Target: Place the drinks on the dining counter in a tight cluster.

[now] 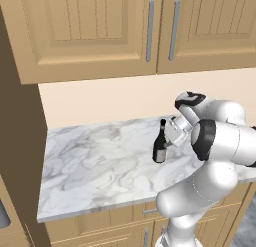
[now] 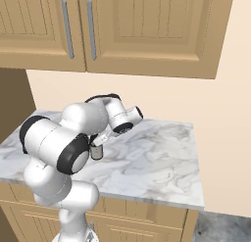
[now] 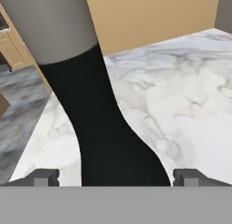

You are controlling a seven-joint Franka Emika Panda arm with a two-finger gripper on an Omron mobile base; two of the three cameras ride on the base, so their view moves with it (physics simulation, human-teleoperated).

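Our gripper [image 3: 116, 177] stands fully open, fingertips [image 3: 44, 177] either side of the wine bottle [image 1: 160, 143] with gaps on both sides, holding nothing yet. We judge the bottle as rigid glass, heavy, smooth and breakable, best clasped on the wide body under the shoulder. It stands upright, neck pointing up, on the short marble counter [image 1: 95, 166] below the wall cabinets [image 1: 100, 31].

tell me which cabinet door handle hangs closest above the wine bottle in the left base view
The left handle, on the left-hand wall cabinet door. It hangs almost straight above the wine bottle, while the right handle sits further right.
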